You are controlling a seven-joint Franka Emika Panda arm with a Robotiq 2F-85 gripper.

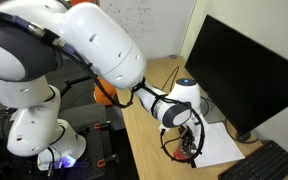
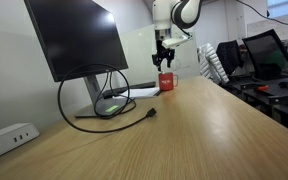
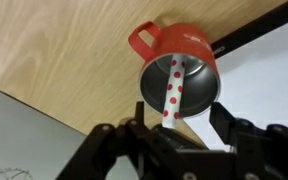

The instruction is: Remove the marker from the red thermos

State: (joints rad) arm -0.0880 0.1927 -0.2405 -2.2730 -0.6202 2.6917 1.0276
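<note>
In an exterior view, the monitor (image 2: pixel 79 40) stands at the left, with the red thermos (image 2: pixel 166 82) to its right on the tabletop (image 2: pixel 204 130). Your claw (image 2: pixel 164 52) hangs just above it. In the wrist view, the marker (image 3: pixel 171 95) stands inside the thermos, and the claw is spread to either side of it.

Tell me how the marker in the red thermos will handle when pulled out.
The marker looks thin and straight, so it is probably stiff and light. It sits loose in the wide mouth of the red thermos, so it may shift as the open gripper closes. The small thermos might tip if the marker drags.
</note>
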